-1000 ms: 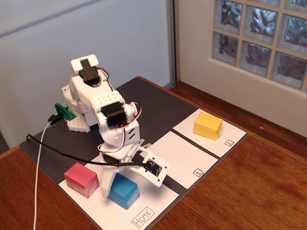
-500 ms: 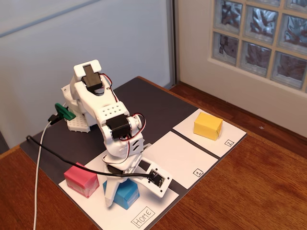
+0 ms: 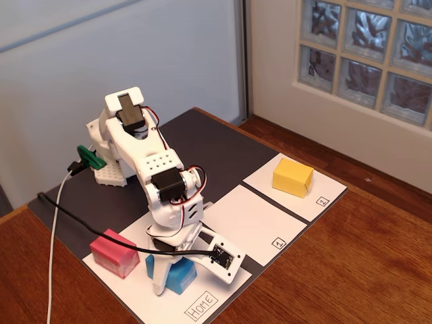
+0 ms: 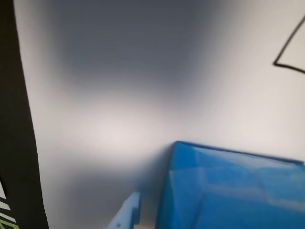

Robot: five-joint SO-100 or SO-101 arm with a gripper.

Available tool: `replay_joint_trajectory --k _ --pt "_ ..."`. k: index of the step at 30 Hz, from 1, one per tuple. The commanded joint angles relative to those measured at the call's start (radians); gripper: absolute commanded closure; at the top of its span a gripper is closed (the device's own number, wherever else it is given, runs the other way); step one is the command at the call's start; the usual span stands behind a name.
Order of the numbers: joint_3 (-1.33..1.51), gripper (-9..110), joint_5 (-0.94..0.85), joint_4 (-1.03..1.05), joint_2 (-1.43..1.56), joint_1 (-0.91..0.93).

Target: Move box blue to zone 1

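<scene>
The blue box [image 3: 182, 274] sits on the white "Home" patch [image 3: 138, 287] at the front of the mat. My gripper [image 3: 175, 275] is lowered over it, one white finger [image 3: 159, 275] at the box's left side and the other jaw on its right. In the wrist view the blue box [image 4: 228, 191] fills the lower right, and one finger [image 4: 127, 214] stands left of it with a small gap between them. The gripper looks open around the box. Zone 1 [image 3: 251, 217] is the white patch to the right of Home, with nothing on it.
A pink box [image 3: 115, 253] sits on the Home patch left of the gripper. A yellow box [image 3: 292, 177] sits on the patch marked "2" [image 3: 324, 192]. Black and white cables [image 3: 57, 223] trail across the mat's left side. The arm's base [image 3: 111, 158] stands at the back.
</scene>
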Motion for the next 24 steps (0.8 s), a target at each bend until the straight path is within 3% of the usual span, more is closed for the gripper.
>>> replay_joint_trajectory --k 1,6,10,16,24 --pt "-0.005 71 -0.005 -0.011 0.011 -0.008" --pt "-0.012 92 -0.012 -0.011 0.006 -0.011" --pt "-0.017 102 -0.012 -0.003 0.009 -0.014" --pt "-0.034 102 -0.014 0.04 0.086 -0.014" --pt "-0.449 102 -0.005 0.402 0.098 -0.028"
